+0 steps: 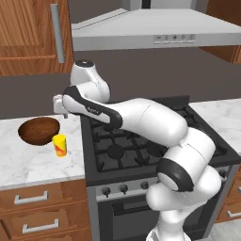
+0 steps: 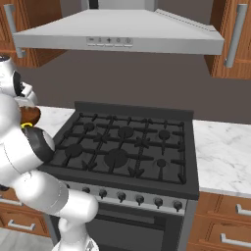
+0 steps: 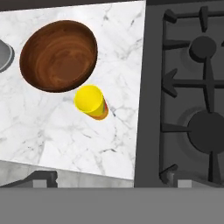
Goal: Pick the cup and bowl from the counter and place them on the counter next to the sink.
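Observation:
The dark reddish-brown bowl (image 1: pixel 38 130) (image 3: pixel 59 54) sits on the white marble counter (image 1: pixel 28 162) (image 3: pixel 65 140) left of the stove. The small yellow cup (image 1: pixel 60 145) (image 3: pixel 90 101) stands upright just beside the bowl's rim, on the stove side. My gripper (image 1: pixel 63 113) (image 3: pixel 113 179) hangs above the counter's edge by the stove, higher than both, pointing down. It is open, its fingertips (image 3: pixel 41 178) wide apart with nothing between them. In the right base view my arm hides most of the bowl (image 2: pixel 30 115). The sink is out of view.
A black gas stove (image 1: pixel 132 146) (image 2: pixel 122 142) (image 3: pixel 188 87) with raised grates borders the counter. More marble counter (image 1: pixel 221 117) (image 2: pixel 223 147) lies right of it. A range hood (image 1: pixel 155 30) hangs overhead. A grey rounded object (image 3: pixel 4 54) shows beside the bowl.

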